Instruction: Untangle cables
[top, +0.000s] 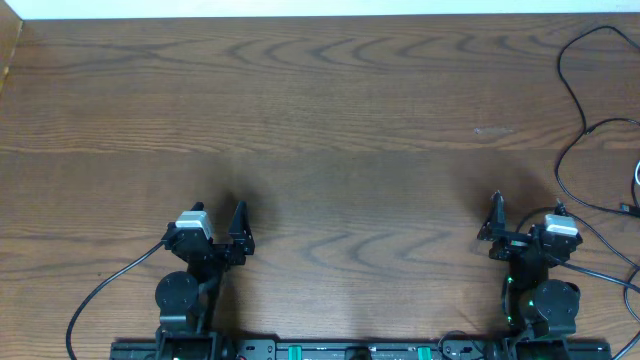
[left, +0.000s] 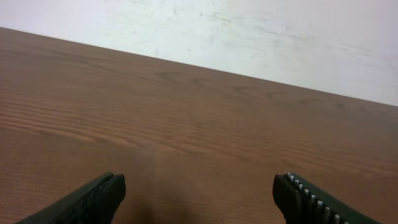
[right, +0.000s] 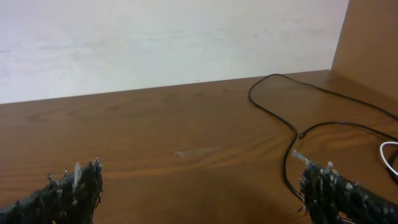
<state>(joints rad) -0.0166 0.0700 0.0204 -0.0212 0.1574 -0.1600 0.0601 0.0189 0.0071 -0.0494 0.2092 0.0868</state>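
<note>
Most of the overhead view is taken up by the wooden table (top: 320, 120), and a pale wall (left: 249, 31) is seen past its far edge from both wrist cams. The left arm (top: 185, 290) and right arm (top: 540, 300) are set at the near edge, well apart, with their bases chopped off by the bottom of the frame. The left gripper (left: 199, 183) is spread wide over bare wood with nothing held; only the finger ends are caught in its wrist view. Same deal with the right gripper (right: 199, 180): it's spread wide with nothing held. Its fingertips (right: 74, 186) look rough and frayed, though what they're covered with can't be made out. The black cables (top: 572, 95) are found way over on the table's right side, beyond the right arm. They're looped from the back corner down toward the near edge and clipped by the frame, so the full run isn't shown. How many there are, and whether they're crossed, can't be told. The lower strands can't really be sorted from the right arm's own wiring either. Of the white cable (right: 388, 151) only a curved sliver is caught at the right edge, near a black strand. A faint pale scuff (right: 196, 151) is also spotted on the wood.
</note>
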